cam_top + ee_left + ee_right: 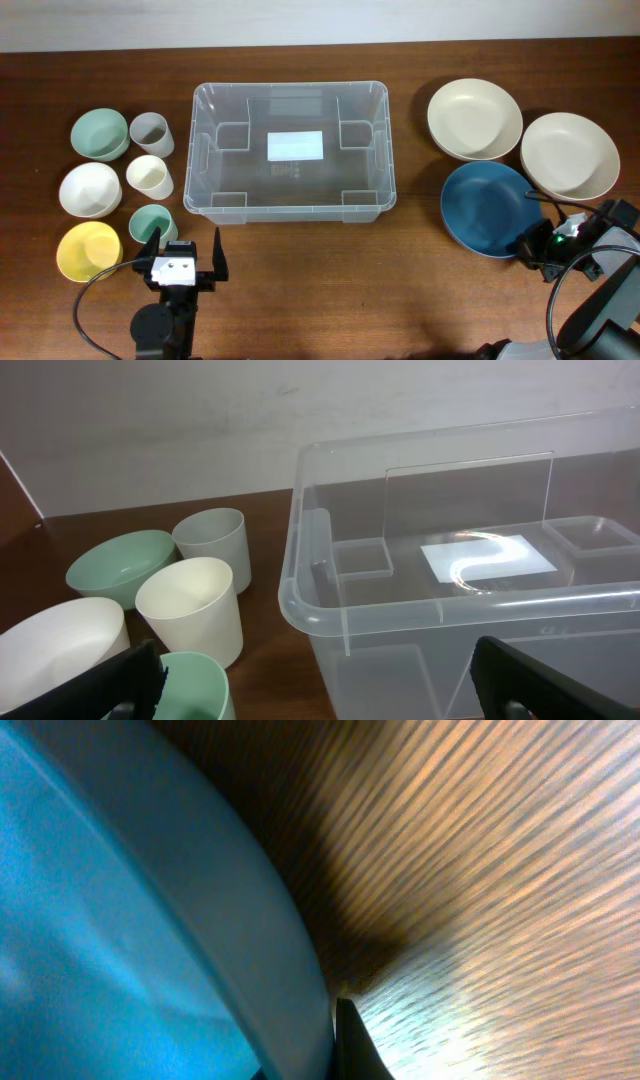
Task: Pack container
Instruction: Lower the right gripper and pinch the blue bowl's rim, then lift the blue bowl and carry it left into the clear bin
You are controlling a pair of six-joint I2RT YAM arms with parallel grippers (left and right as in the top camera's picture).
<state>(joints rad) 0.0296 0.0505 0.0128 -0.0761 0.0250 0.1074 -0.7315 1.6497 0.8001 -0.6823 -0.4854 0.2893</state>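
The right gripper (535, 245) has its jaws pressed together at the near rim of the blue bowl (485, 205). In the wrist view the rim sits hard against a dark finger, so it looks pinched, though the far finger is hidden. Beyond that bowl, farther from the gripper, two cream bowls (475, 118) rest on the wooden table (400, 290), touching or nearly so.

The left gripper (185, 240) hangs with its fingers spread wide and nothing between them. Just ahead and to its left stands a teal cup (152, 222), with a yellow bowl (88, 250) farther left. Past those come a cream cup (149, 177) and a white bowl (90, 189), then a grey cup (151, 133) and a green bowl (99, 133).

The container (290, 207) lies ahead and slightly to the right of the left gripper, and well to the left of the right one. It is upright and open, and its white label (295, 146) shows through the bare base.

Packing has barely begun, by my reading. Nothing is inside yet, and the blue bowl appears to be the first piece taken up. All nine dishes remain to be moved.
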